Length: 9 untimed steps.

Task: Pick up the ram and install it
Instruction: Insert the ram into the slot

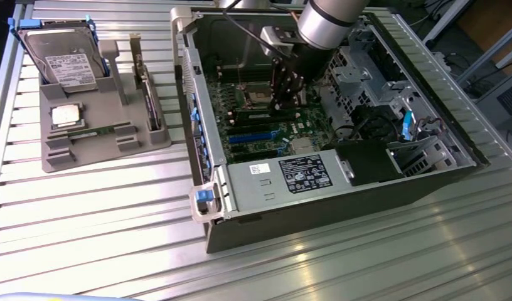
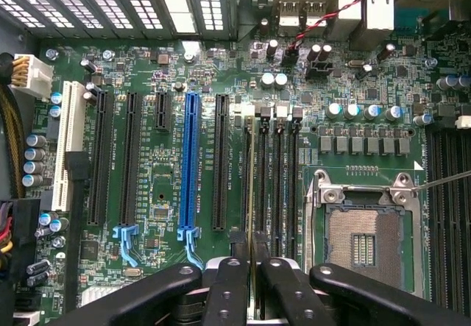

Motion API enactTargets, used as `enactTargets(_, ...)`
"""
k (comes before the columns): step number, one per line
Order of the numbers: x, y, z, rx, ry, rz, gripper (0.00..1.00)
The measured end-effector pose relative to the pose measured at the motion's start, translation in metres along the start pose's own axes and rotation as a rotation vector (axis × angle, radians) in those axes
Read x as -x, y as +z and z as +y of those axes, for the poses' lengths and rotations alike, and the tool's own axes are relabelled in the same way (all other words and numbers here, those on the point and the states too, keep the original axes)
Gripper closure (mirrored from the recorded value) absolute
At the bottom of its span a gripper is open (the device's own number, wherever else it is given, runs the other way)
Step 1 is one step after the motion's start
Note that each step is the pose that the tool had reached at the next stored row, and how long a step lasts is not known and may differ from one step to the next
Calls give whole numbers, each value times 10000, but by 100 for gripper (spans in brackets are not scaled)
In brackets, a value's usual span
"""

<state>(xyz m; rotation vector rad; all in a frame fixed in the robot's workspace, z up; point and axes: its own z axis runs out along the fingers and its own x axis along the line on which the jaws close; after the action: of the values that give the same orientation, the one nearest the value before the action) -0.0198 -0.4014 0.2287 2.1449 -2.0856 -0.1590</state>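
Claw (image 2: 250,267) was pinched narrow on the ram (image 2: 250,186), held edge-on above the memory slots (image 2: 278,182) just beside the CPU socket (image 2: 364,230) inside the open case (image 1: 208,135); doing it well meant keeping the stick square to its slot and pressing evenly.

You've got the open computer case (image 1: 323,138) lying on the tabletop (image 1: 97,213), with the parts holder (image 1: 97,135) over at its nine o'clock, well apart. In that holder, the hard drive (image 1: 65,59) stands at twelve o'clock, the processor chip (image 1: 66,115) sits just below it, and a ram stick (image 1: 93,132) lies at six o'clock. The gripper (image 1: 288,88) is down inside the case over the motherboard (image 1: 256,119), its fingers (image 2: 241,282) closed on the ram (image 2: 250,186) standing edge-on beside the memory slots (image 2: 283,179), the processor socket (image 2: 364,234) at their eleven o'clock.
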Motion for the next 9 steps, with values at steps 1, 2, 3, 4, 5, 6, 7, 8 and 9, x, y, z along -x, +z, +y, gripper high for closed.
enactTargets(1,0,2,0,1,-1,0,86)
enactTargets(2,-2,4,0,1,-7,1,86)
enactTargets(3,-2,4,0,2,-20,5,86)
enactTargets(4,-2,4,0,1,-31,7,86)
enactTargets(5,-2,4,0,1,-36,8,86)
enactTargets(6,-2,5,0,1,-40,7,86)
enactTargets(7,-3,5,0,0,-45,7,86)
enactTargets(8,-4,5,0,-1,-64,11,86)
enactTargets(9,-4,5,0,-1,-103,19,86)
